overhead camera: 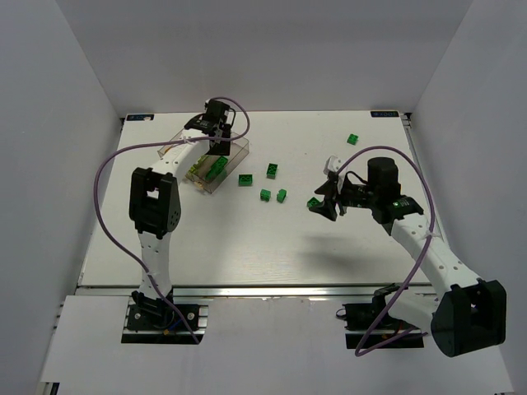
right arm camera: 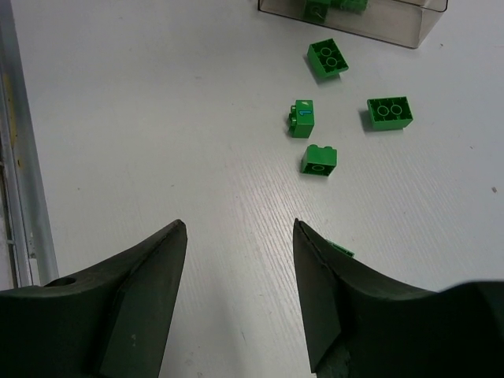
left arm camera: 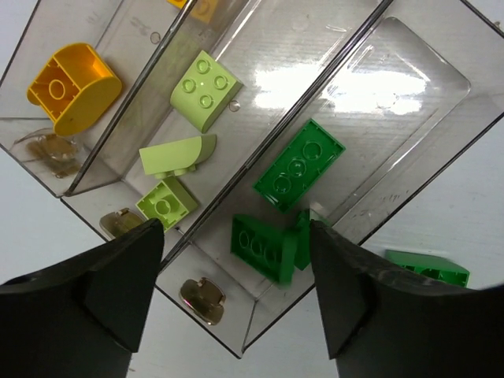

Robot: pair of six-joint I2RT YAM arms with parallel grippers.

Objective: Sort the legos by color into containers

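Note:
The clear tray point(overhead camera: 240, 150) lies at the back left. In the left wrist view its compartments point(left arm camera: 378, 87) hold two yellow bricks point(left arm camera: 67, 87), three lime bricks point(left arm camera: 206, 88) and three dark green bricks point(left arm camera: 299, 165). My left gripper point(overhead camera: 218, 138) hangs open and empty above the tray's end point(left arm camera: 236, 236). Loose dark green bricks point(overhead camera: 245, 179) lie right of the tray, four of them in the right wrist view point(right arm camera: 319, 159). My right gripper point(overhead camera: 325, 204) is open and empty point(right arm camera: 239, 228) well above the table. One green brick point(right arm camera: 340, 250) lies just outside its right finger.
Another dark green brick point(overhead camera: 352, 139) lies alone at the back right. One green brick point(left arm camera: 429, 266) rests on the table just outside the tray's wall. White walls close in the table on three sides. A metal rail point(right arm camera: 24, 157) runs along the table edge.

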